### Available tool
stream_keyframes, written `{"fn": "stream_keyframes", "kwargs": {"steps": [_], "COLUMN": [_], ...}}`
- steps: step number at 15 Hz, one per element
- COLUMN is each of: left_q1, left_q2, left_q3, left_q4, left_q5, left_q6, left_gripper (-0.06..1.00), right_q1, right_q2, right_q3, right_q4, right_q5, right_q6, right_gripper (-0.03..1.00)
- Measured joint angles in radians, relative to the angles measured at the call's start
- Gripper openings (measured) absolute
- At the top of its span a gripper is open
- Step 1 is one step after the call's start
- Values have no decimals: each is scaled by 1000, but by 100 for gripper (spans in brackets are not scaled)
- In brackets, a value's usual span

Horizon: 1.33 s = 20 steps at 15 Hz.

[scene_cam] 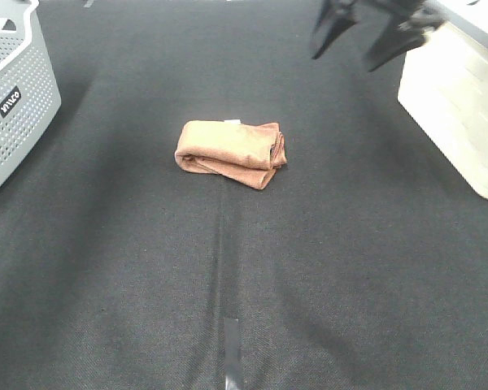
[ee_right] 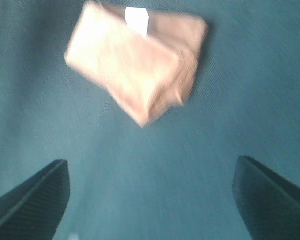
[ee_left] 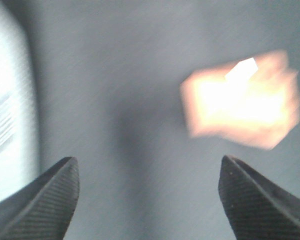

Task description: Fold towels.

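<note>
Dark grey cloth-covered table, with a faint seam running from the middle toward the near edge and a short strip of tape on that seam close to the near edge. At the table's middle, the towel — reddish-brown, folded into a compact bundle, layers stacked and slightly skewed, a small white tag peeking out at its far edge. Against the left edge, a grey perforated basket with a dark label on its wall. Against the right edge, toward the far corner, a white bin. Above the far right part of the table, in front of the bin, the right gripper, raised off the cloth, jaws spread wide apart, nothing between them, well clear of the towel. In the right wrist view, blurred: both fingers wide apart at the frame's lower corners, towel lying on the cloth beyond them, untouched. Left gripper seen only in its own wrist view — jaws likewise parted, empty, over bare cloth, with the towel washed out and smeared well apart from the tips and the basket pale at one side.
</note>
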Motion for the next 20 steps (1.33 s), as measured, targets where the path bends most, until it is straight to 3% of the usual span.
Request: {"fn": "stream_keyframes", "kwargs": {"steps": [5, 13, 18, 20], "left_q1": [0, 0, 0, 0], "left_q2": [-411, -1189, -1753, -1825], "left_q3": [470, 1108, 1389, 1423], "left_q4": [131, 132, 132, 131], "left_q5": [3, 5, 8, 8], "left_q6": [1, 21, 32, 53], "left_gripper": [73, 73, 73, 73], "right_q1": [0, 0, 0, 0], "right_q2": [-391, -1135, -1650, -1717], "right_q3": [409, 1082, 1280, 1293], "right_q4": [-49, -84, -156, -173], "right_q5": [1, -74, -108, -108], "right_q6": [1, 0, 42, 44], "right_gripper": [83, 83, 83, 83]}}
